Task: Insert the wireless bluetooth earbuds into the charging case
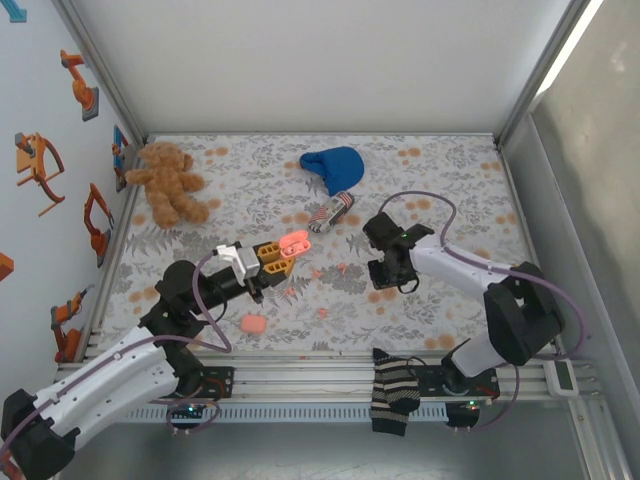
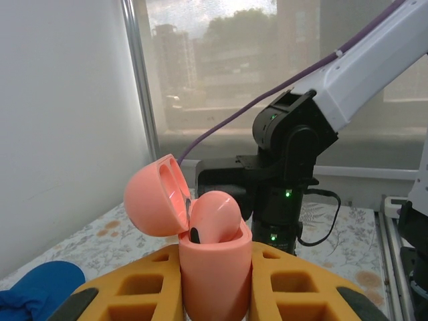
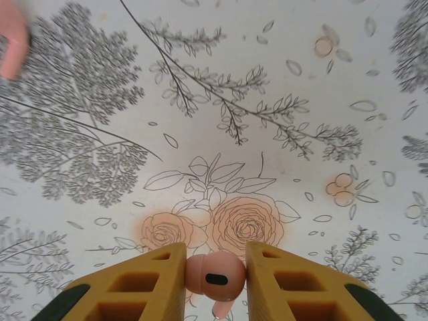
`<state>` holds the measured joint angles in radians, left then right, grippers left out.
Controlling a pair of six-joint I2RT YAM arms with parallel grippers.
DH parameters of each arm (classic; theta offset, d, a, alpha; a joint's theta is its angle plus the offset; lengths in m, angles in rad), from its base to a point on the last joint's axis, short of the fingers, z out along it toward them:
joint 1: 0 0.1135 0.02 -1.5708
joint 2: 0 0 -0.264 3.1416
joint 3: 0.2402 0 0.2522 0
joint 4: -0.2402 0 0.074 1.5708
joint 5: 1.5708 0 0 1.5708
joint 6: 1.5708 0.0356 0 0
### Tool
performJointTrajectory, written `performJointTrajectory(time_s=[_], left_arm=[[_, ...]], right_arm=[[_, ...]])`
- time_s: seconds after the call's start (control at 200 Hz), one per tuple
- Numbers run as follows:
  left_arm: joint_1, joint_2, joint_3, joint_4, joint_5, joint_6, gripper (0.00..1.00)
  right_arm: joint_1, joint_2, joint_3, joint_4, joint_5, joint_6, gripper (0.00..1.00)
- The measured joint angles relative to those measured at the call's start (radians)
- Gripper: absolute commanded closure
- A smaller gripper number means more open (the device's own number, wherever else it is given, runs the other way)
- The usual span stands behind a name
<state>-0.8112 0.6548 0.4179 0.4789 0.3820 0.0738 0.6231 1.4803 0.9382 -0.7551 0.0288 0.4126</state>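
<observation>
The left tool [image 1: 283, 253] clamps a glossy, rounded pink charging case [image 2: 215, 271], lid [image 2: 154, 195] open. Right of the case, the right tool [image 3: 215, 269] pinches a smooth earbud [image 3: 215, 277] above the floral-print desk [image 3: 221, 100].

No legible txt, nos or brands. Wall stickers [image 1: 80, 88] left of teddy [image 1: 170, 182] are orange pics w/ a bit of blue, no lettering to make out. Small white box [image 1: 565, 377], far right of teddy at near edge, has a grey window, too small to read
</observation>
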Motion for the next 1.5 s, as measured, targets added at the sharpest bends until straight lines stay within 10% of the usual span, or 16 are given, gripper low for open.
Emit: performJointTrajectory(time_s=[0.766,1.497], left_arm=[[-0.008,0.373,0.099,0.323,0.061,-0.129,1.00],[-0.027,0.620,0.230,0.539,0.086,-0.242,1.00]], right_arm=[[0.000,-0.440,0.316,0.095,-0.021,-0.143,0.73],[0.090,-0.470,0.288,0.441,-0.220,-0.148,0.73]])
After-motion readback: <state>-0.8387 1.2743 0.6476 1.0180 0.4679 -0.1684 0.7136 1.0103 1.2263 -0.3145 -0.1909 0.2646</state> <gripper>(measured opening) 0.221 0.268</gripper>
